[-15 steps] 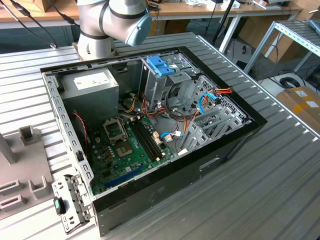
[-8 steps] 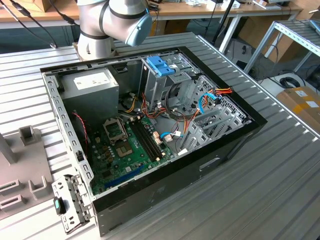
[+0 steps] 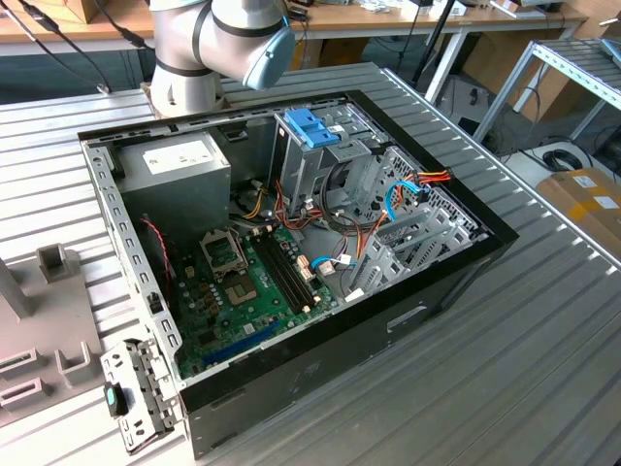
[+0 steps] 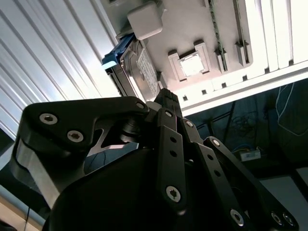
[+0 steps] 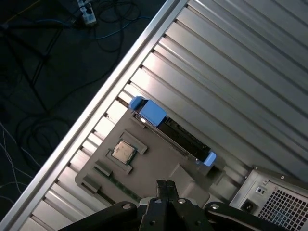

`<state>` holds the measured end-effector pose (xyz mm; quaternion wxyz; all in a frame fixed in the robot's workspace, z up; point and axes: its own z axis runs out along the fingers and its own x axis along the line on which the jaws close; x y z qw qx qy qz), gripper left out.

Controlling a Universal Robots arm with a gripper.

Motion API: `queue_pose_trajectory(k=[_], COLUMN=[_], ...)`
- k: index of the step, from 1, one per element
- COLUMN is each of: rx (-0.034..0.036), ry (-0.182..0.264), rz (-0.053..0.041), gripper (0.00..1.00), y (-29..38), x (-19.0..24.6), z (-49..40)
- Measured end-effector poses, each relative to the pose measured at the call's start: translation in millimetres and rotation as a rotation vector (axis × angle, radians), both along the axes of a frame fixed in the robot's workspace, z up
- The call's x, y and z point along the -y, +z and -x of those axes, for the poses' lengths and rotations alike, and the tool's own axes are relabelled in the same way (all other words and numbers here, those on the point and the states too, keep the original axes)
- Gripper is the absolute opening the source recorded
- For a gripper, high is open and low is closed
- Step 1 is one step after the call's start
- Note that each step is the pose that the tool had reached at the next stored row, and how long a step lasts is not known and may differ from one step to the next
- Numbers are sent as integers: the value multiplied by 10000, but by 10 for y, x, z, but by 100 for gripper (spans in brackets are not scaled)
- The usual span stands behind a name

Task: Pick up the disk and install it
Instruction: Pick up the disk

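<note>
The disk (image 5: 179, 135) stands on edge in a slot of a grey fixture plate (image 5: 149, 168), a dark slab with bright blue rail ends. In the second wrist view the disk (image 4: 145, 71) shows its white-labelled face. My gripper (image 5: 166, 185) hangs some way off from the disk, over the fixture plate, and touches nothing. Its two black fingertips (image 4: 166, 96) are pressed together, shut on nothing. In the exterior view the open computer case (image 3: 490, 254) lies on the ribbed metal table, with a metal drive cage (image 3: 325, 160) inside under a blue latch (image 3: 312, 126).
A processor chip (image 5: 123, 152) sits in a pocket of the fixture plate. The grey power-supply box (image 3: 179, 163) and the motherboard (image 3: 247, 291) fill the case's left half. The table edge (image 5: 103, 103) runs close to the fixture, with cables on the floor beyond. A case corner (image 5: 274, 197) is nearby.
</note>
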<state>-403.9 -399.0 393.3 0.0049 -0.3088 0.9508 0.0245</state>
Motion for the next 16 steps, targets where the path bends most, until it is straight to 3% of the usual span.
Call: queue_pose_trajectory(k=[16], rx=[0], ry=[685], rz=[0], gripper=[11], y=[0], x=[0], z=[0])
